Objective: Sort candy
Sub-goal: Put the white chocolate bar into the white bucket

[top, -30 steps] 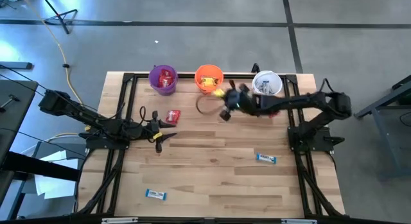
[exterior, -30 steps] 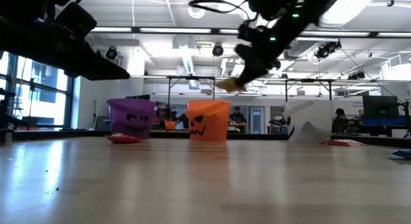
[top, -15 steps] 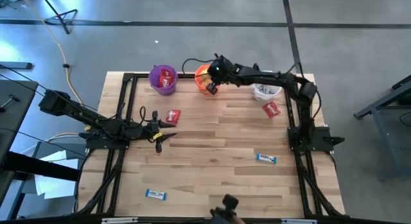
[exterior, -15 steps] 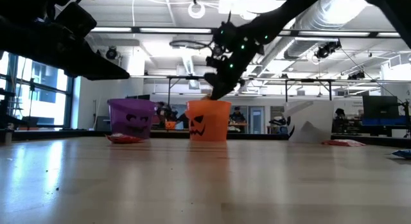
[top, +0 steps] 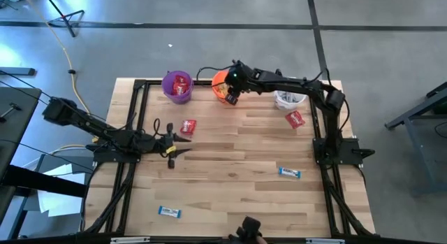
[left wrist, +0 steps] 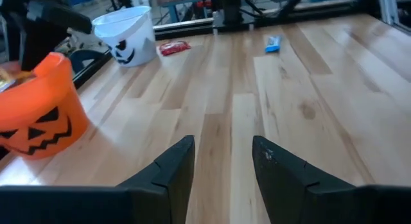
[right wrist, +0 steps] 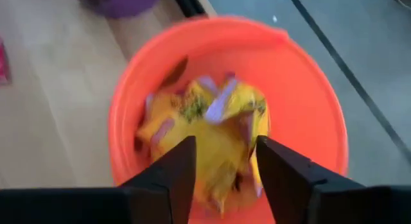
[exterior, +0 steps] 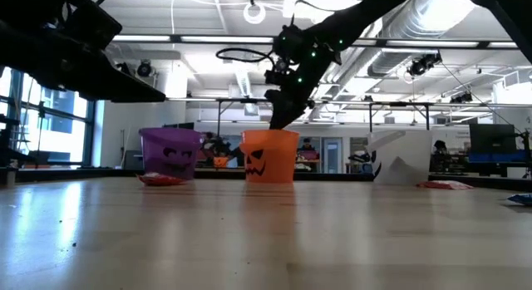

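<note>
Right hand (top: pixel 231 92) hangs over the orange bucket (top: pixel 221 82) in the high view, while the left hand (top: pixel 173 145) waits well above the counter (top: pixel 237 167) near a red packet (top: pixel 188 126), and another red packet (top: pixel 295 119) and two blue-and-white bars (top: pixel 289 173) lie loose, well apart. From the low view the right hand (exterior: pixel 278 115) sits just above the orange bucket's (exterior: pixel 269 155) rim, so it should lift straight up and not bump it. Its own wrist view shows the fingers (right wrist: pixel 173 176) partly open and empty over the yellow packets (right wrist: pixel 212 131) in the bucket, and the left wrist view shows the left hand's fingers (left wrist: pixel 176 169) apart with nothing between them.
</note>
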`<action>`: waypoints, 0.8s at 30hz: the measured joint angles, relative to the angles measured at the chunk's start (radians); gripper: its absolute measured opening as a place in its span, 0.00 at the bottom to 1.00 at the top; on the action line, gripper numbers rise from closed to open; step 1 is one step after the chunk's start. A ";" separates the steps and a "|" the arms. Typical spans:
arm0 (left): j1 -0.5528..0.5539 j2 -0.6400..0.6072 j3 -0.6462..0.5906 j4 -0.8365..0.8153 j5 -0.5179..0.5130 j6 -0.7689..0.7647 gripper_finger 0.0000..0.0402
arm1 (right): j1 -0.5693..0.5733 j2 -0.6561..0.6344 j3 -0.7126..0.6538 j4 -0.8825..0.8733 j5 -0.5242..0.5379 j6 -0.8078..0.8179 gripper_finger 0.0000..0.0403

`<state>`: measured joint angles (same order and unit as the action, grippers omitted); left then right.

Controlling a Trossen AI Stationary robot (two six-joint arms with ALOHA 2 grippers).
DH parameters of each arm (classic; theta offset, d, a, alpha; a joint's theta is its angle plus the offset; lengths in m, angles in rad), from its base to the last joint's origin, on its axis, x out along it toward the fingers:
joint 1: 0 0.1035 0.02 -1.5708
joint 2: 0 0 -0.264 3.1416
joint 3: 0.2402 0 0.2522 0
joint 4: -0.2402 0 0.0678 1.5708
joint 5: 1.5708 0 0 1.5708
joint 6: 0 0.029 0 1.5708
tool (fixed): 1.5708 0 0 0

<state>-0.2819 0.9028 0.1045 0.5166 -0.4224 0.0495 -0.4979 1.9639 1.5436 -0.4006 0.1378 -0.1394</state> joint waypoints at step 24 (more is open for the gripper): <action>-0.443 0.333 0.516 -0.939 0.211 -0.494 0.01 | 0.326 -0.671 -0.895 0.556 0.166 0.165 0.01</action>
<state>-0.7247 1.2354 0.6209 -0.4227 -0.2116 -0.4446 -0.1717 1.2932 0.6484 0.1549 0.3036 0.0253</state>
